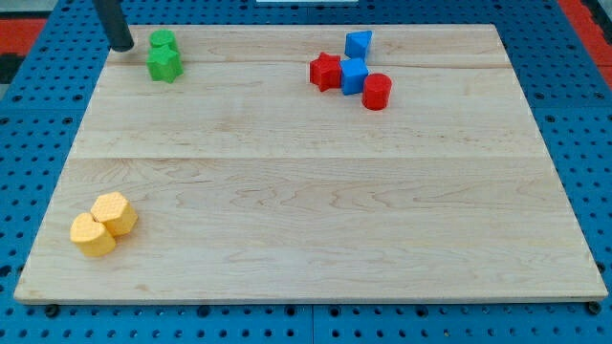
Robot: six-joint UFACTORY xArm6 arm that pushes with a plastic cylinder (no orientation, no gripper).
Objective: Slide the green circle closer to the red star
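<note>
The green circle [163, 41] sits near the board's top left corner, touching a green star [164, 64] just below it. The red star [325, 72] lies at the view's top, right of centre, touching a blue cube [354, 75]. My tip [121, 45] is at the top left corner of the board, a short way left of the green circle and apart from it.
A second blue block [359, 43] lies above the blue cube, and a red cylinder [377, 92] below right of it. Two yellow blocks [103, 225] sit together near the bottom left. The wooden board [306, 201] lies on a blue pegboard.
</note>
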